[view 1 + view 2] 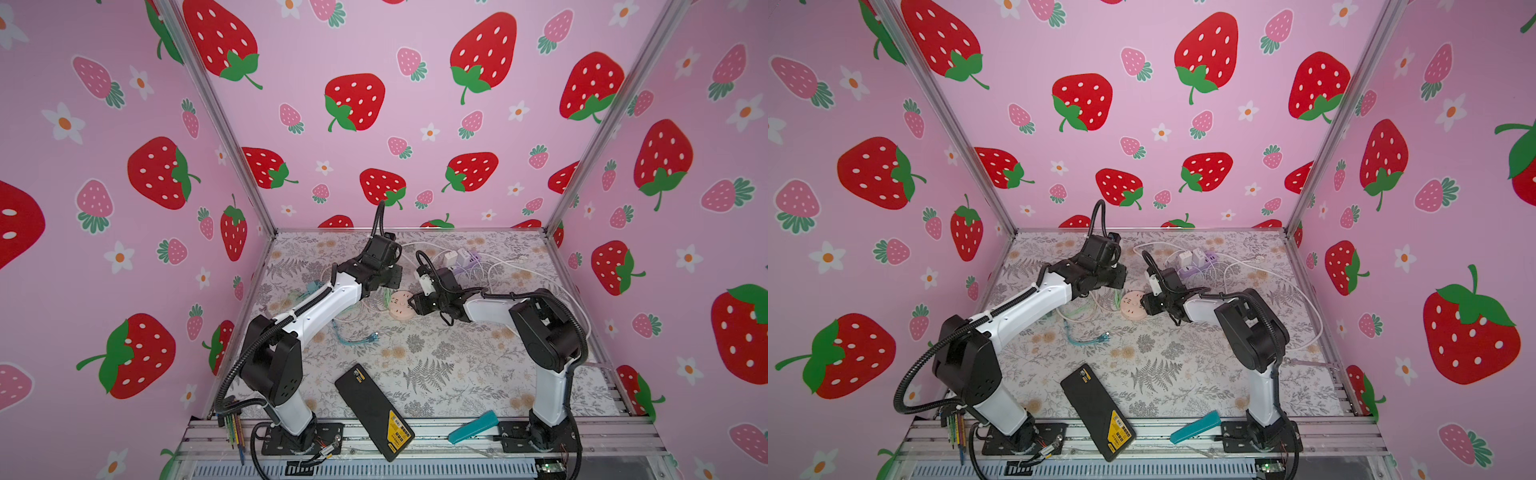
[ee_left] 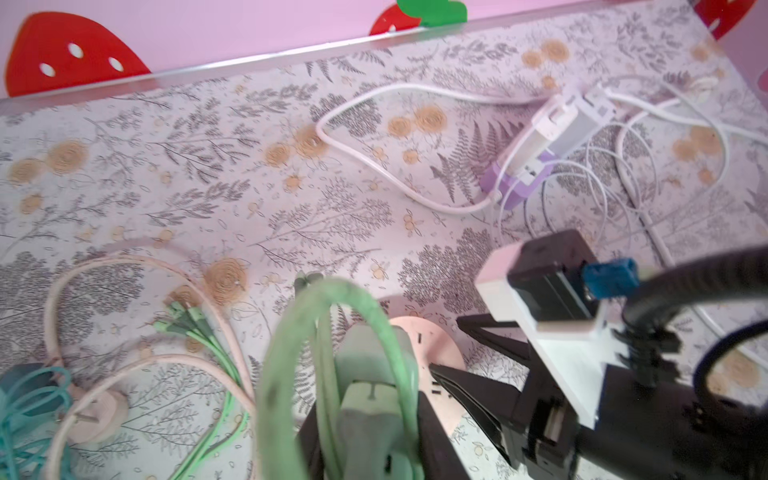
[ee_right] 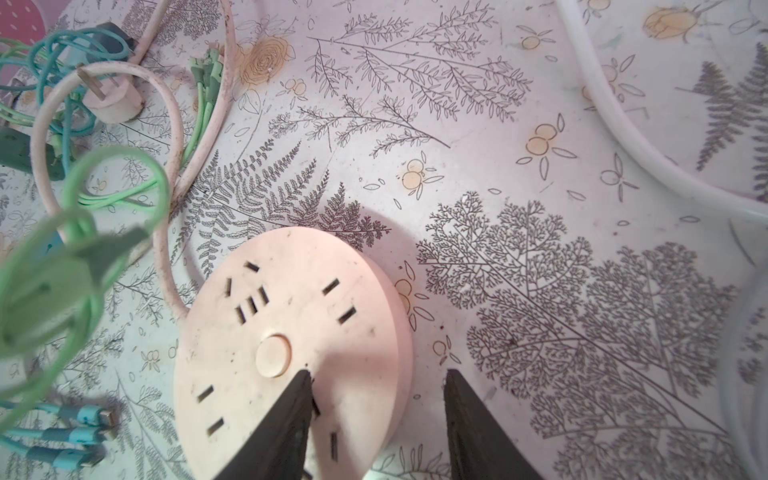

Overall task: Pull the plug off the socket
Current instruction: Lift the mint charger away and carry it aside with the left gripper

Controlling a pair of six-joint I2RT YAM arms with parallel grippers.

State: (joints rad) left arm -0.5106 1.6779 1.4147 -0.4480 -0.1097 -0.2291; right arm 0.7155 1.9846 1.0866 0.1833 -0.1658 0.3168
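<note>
Floral counter (image 1: 436,353), cable-strewn. The green plug (image 2: 374,399) is held between tightly closed left fingers (image 2: 309,444), apparently clear of the pink socket (image 3: 291,332). Its rim is straddled by partly open right fingers (image 3: 286,424), nothing gripped. Socket should be kept pinned, plug drawn straight away.

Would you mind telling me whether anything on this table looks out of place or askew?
Yes: the flat black rectangular case with a yellow label lies diagonally, overhanging the floral table at its front edge onto the aluminium rails. A teal wedge-shaped block also lies mostly on those rails.
</note>
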